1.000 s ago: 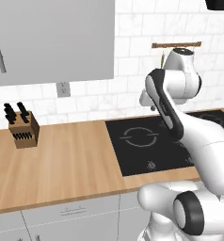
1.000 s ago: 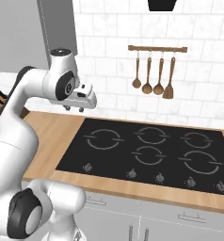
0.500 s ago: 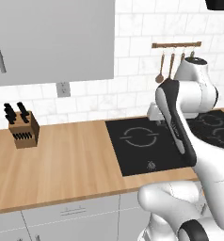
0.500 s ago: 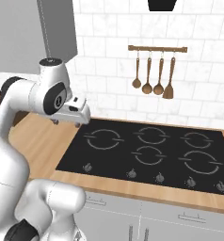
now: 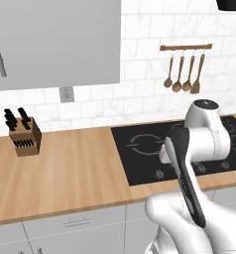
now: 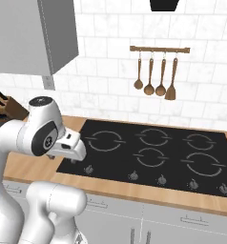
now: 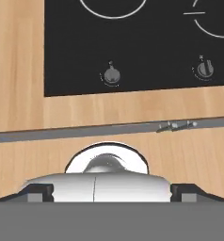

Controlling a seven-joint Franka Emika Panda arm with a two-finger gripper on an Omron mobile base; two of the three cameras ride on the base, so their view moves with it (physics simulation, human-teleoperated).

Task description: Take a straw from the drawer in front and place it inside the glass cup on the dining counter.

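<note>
Jaws (image 7: 112, 200) spread wide, holding nothing, above the tabletop's (image 7: 20, 108) front edge by the cooktop (image 7: 132, 42); a careless descent risks hitting that edge.

Worktop (image 5: 70, 168) along the tiled wall, with the cooktop (image 6: 153, 157) set into it toward the right. Knife block (image 5: 24, 135) on the worktop at far left, well apart from the cooktop. Wall cabinet (image 5: 55, 42) above the worktop's left part; power outlet (image 5: 67, 94) on the wall just below it. Utensil rail (image 6: 159, 49) on the wall behind the cooktop, four utensils hanging beneath it. Control knobs (image 7: 111, 75) in a row along the cooktop's front edge. Cabinet drawer fronts (image 5: 75, 223) below the worktop, apparently closed.
</note>
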